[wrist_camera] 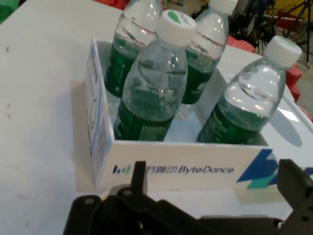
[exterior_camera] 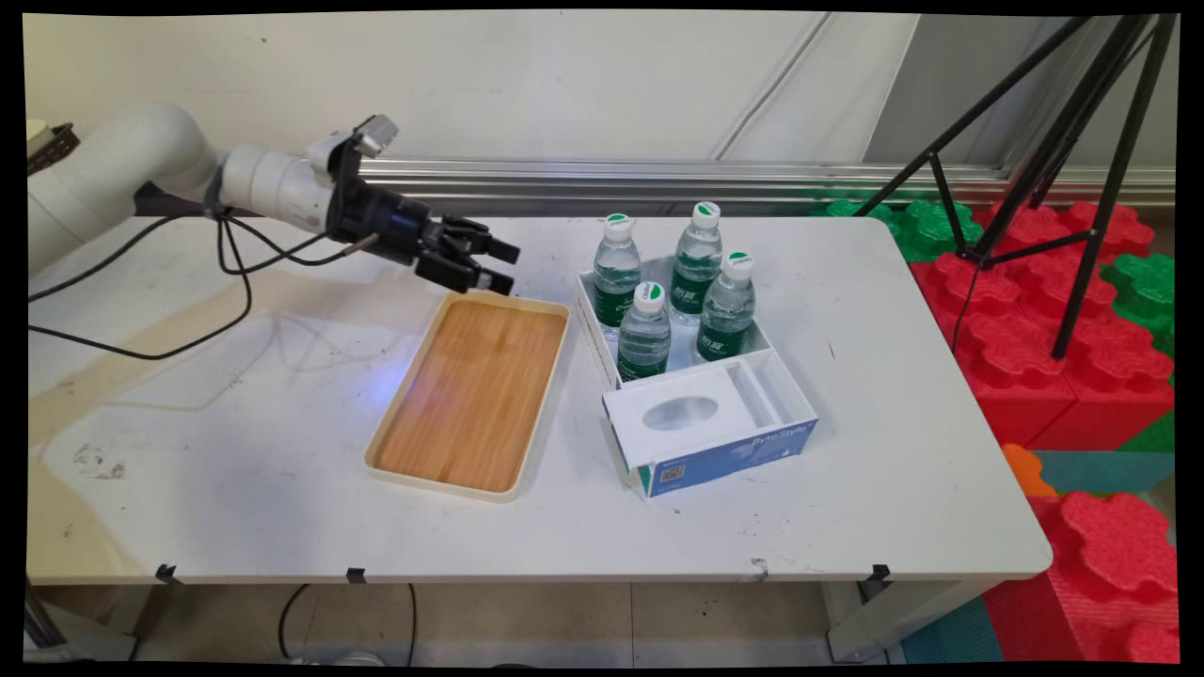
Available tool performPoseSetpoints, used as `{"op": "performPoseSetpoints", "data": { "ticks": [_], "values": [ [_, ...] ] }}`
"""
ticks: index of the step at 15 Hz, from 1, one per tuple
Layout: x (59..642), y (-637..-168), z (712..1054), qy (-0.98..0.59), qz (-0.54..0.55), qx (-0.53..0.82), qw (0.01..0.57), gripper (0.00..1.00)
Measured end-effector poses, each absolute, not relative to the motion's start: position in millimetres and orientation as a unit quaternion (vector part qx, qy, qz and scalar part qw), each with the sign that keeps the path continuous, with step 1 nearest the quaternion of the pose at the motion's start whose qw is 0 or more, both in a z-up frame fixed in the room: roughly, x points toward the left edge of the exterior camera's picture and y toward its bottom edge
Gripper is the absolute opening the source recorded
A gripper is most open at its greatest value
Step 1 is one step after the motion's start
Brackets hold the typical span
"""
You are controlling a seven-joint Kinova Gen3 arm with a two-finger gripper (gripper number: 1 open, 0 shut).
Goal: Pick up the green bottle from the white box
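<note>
My black gripper hangs open and empty just above the far end of a bare wooden tray with a cream rim. It points right, toward a white and blue cardboard box that holds several green-labelled water bottles with white caps. Of these, the bottle at the box's back left stands closest to the gripper. In the hand view the gripper faces the box's lettered wall a short way off, and four bottles stand behind that wall. The box's near part has a white insert with an oval hole.
Black cables hang from the arm over the table's left side. A black tripod stands off the table's right end among red and green foam blocks. A metal rail runs along the wall behind.
</note>
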State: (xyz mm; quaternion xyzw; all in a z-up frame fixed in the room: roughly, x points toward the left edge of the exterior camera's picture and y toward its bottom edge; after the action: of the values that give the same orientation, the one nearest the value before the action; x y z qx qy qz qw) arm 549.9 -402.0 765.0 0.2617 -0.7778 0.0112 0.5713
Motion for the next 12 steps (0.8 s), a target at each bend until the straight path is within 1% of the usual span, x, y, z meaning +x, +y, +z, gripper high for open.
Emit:
{"op": "performPoseSetpoints", "data": {
  "ticks": [12],
  "values": [
    [504, -427, 742, -0.775, 0.033, 0.242, 0.583, 1.0]
  ]
}}
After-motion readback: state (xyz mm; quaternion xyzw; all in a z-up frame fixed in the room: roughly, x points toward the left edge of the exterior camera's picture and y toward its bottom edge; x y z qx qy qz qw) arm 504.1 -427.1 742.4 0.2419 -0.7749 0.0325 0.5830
